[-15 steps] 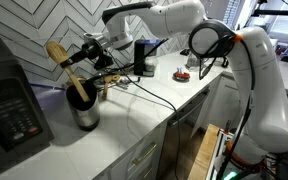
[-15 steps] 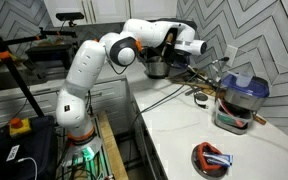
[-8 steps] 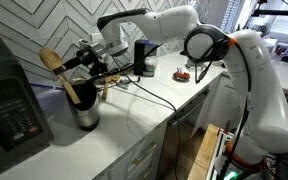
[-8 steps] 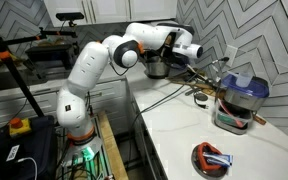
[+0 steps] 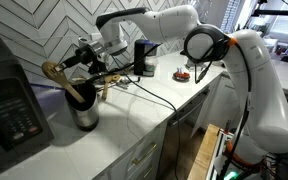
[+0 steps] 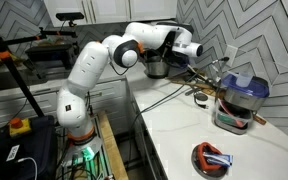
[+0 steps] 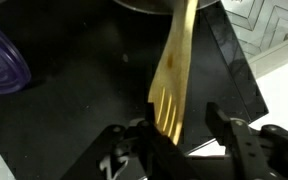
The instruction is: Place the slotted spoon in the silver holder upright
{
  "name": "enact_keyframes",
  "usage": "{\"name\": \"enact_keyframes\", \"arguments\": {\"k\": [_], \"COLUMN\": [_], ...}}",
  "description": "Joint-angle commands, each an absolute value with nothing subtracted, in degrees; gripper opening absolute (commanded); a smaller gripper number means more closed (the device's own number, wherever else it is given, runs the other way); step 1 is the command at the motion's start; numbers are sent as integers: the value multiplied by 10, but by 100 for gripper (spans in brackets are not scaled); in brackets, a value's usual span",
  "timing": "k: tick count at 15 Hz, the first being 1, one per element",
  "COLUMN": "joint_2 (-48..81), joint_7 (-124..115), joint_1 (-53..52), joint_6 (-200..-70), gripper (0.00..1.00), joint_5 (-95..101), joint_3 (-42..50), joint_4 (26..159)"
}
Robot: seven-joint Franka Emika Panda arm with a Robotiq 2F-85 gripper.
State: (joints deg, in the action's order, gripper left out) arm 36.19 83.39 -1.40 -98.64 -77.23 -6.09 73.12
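Note:
The slotted spoon [image 5: 56,74] is light wood and stands handle-down in the silver holder [image 5: 84,112]. It leans left, with its oval head out over the rim. In the wrist view its slotted head [image 7: 170,95] lies between the two black fingers, and the handle runs up to the holder's rim [image 7: 144,5]. My gripper [image 5: 77,61] is right at the spoon head. Its fingers [image 7: 180,118] are spread and do not pinch the spoon. The holder also shows in an exterior view [image 6: 156,69], below the wrist.
A black box appliance [image 5: 6,105] stands left of the holder, close to the spoon head. Smaller wooden utensils [image 5: 109,80], a black cup [image 5: 144,58] and cables [image 5: 149,95] lie behind. A blue-lidded container [image 6: 241,100] and a red item [image 6: 212,157] sit on the white counter.
The spoon head has dropped lower and tipped left toward the appliance. The gripper has moved slightly sideways and down since half a second ago.

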Motion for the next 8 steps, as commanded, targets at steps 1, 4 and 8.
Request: {"name": "enact_keyframes", "arguments": {"k": [1, 4, 8], "joint_2": [338, 305, 313], "joint_7": [855, 866, 843], "joint_1": [-8, -1, -3], "joint_6": [-1014, -1072, -1101], "gripper": [87, 100, 100], "joint_5": [-782, -817, -823], "joint_3": [-60, -60, -56], "joint_4": [745, 766, 736]}}
